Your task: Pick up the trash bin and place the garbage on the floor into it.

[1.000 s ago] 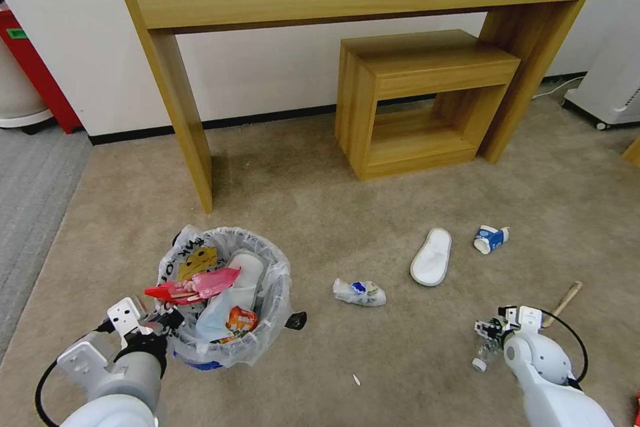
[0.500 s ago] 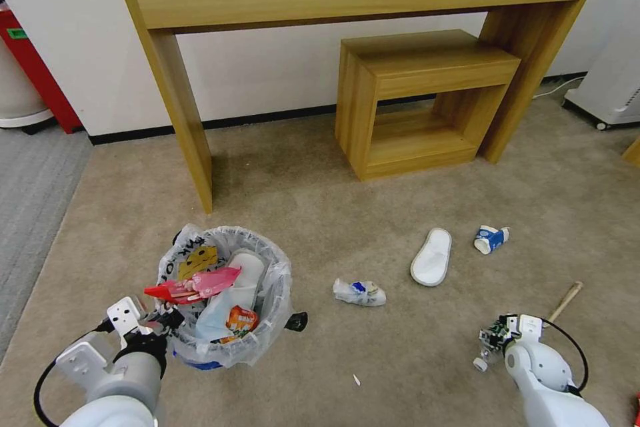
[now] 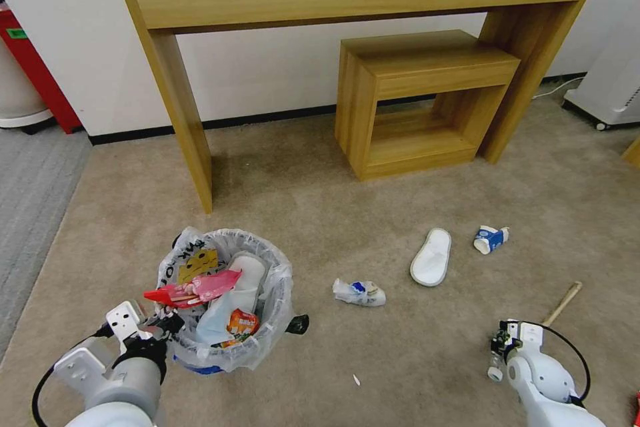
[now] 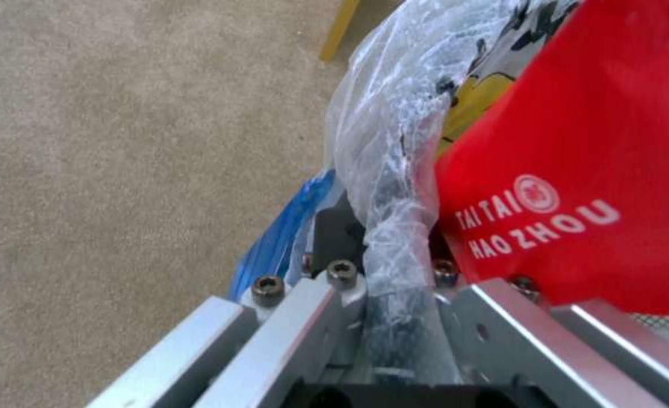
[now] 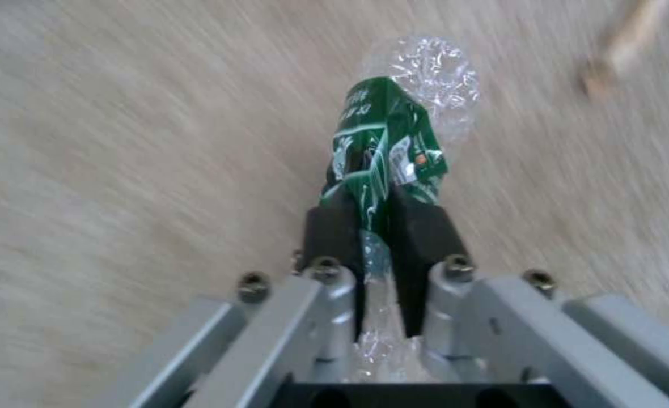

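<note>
Head view: right tool (image 3: pixel 497 349), pinching crushed clear green-label bottle (image 5: pixel 389 141), has closed vs. earlier; left tool (image 4: pixel 386 266) clamps bag-lined round dark bin's (image 3: pixel 267 320) rim.

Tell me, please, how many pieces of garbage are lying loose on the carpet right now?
5: a crumpled wrapper right of the trash bin, a white slipper, a paper cup, a wooden stick, and a tiny white scrap. Others may lie beyond the picture's edges.
</note>
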Motion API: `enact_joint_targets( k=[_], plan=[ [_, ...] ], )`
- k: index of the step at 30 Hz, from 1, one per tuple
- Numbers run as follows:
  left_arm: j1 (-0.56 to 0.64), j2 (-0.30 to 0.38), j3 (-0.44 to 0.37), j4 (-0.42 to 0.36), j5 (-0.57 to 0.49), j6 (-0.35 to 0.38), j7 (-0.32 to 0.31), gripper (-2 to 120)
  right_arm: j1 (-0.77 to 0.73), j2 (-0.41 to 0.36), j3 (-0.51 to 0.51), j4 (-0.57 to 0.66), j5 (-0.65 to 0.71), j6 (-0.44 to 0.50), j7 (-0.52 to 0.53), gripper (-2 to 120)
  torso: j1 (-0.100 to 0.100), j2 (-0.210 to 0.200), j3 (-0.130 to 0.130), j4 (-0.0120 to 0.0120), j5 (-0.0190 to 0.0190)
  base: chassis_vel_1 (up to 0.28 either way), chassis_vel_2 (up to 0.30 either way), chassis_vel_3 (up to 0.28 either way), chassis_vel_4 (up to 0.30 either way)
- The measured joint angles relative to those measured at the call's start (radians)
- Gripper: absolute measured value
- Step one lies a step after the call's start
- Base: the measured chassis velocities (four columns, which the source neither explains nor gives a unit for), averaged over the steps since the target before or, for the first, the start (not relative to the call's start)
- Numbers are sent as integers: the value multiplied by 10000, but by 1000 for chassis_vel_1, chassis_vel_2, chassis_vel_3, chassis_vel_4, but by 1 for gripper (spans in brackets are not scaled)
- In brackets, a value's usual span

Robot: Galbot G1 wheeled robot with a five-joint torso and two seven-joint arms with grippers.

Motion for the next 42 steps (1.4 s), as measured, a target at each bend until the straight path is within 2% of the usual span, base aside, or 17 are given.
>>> enact_joint_targets(
  k=[1,4,5,8,9,12,13,14,16,17,20,25,28,36,38,41,42],
  plan=[
    [0,0,0,0,0,0,0,0,0,0,0,0,0,0,0,7,0,0,0,0,0,0,0,0,0],
    [-77,-78,189,222,154,-7,0,0,-439,-102,-181,1618,510,1773,-829,0,0,0,1,1,-5,0,0,0,0],
    [-77,-78,189,222,154,-7,0,0,-439,-102,-181,1618,510,1773,-829,0,0,0,1,1,-5,0,0,0,0],
    [-163,-198,471,523,269,-10,1,0,-730,-297,-450,3571,1115,3357,-2538,0,0,0,0,3,-10,0,0,0,0],
    [-163,-198,471,523,269,-10,1,0,-730,-297,-450,3571,1115,3357,-2538,0,0,0,0,3,-10,0,0,0,0],
    [-195,-298,737,785,446,-26,7,0,-721,-395,-816,4658,2097,4352,-4375,0,0,0,0,1,-9,0,0,0,0],
    [-195,-298,737,785,446,-26,7,0,-721,-395,-816,4658,2097,4352,-4375,0,0,0,0,1,-9,0,0,0,0],
    [-191,-353,963,931,687,-62,29,0,-550,-395,-1080,4984,2665,4916,-5588,0,0,0,-1,1,-9,0,0,0,0],
    [-175,-426,1302,1063,996,-104,69,0,-119,-345,-1608,5049,3034,5805,-7259,0,-1,0,0,2,-8,0,0,0,0],
    [-175,-426,1302,1063,996,-104,69,0,-119,-345,-1608,5049,3034,5805,-7259,0,-1,0,0,2,-8,0,0,0,0],
    [-211,-517,1714,1182,1323,-135,101,0,498,-332,-2597,4864,3378,6378,-8671,0,0,0,0,2,-7,0,0,0,0],
    [-248,-554,1949,1325,1662,-198,137,0,980,-213,-3559,4462,3280,6510,-9351,0,0,0,0,3,-7,0,0,0,0],
    [-247,-558,2091,1341,1720,-227,161,0,1076,-148,-4142,4044,2437,6523,-9611,0,-1,0,0,1,-7,0,0,0,0],
    [-199,-500,2335,1224,1889,-251,181,0,1072,-63,-4517,3679,1102,6497,-9338,0,0,0,0,2,-7,0,0,0,0],
    [-190,-491,2376,1189,1900,-252,188,0,1031,-78,-4518,3678,998,6479,-9279,3,-1,0,0,1,-7,0,0,0,0],
    [-177,-445,2382,1113,1897,-252,193,0,914,-130,-4444,3700,888,6449,-9212,16,-1,0,0,1,-7,0,0,0,0],
    [-177,-445,2382,1113,1897,-252,193,0,914,-130,-4444,3700,888,6449,-9212,16,-1,0,0,1,-7,0,0,0,0]
  ],
)
